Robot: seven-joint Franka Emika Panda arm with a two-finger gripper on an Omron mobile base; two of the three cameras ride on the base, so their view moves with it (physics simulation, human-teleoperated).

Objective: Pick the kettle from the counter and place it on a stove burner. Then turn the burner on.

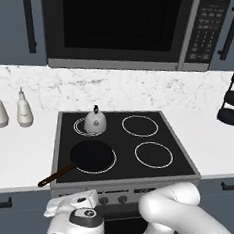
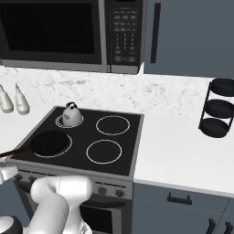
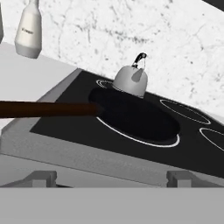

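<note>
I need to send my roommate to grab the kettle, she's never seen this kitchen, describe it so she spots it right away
Find the black glass cooktop under the microwave. On its back left burner, the small one drawn with double white rings, sits the kettle. It is a small silvery dome with a thin black handle, unlike the flat black frying pan in front or the slim white bottles on the counter.

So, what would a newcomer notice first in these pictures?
Probably the small silvery kettle standing on the back-left double-ring stove burner of the black cooktop. Just in front of it a black frying pan sits on the front-left burner, its brown handle pointing out over the cooktop's left edge. Two white bottles stand on the counter to the left.
</note>
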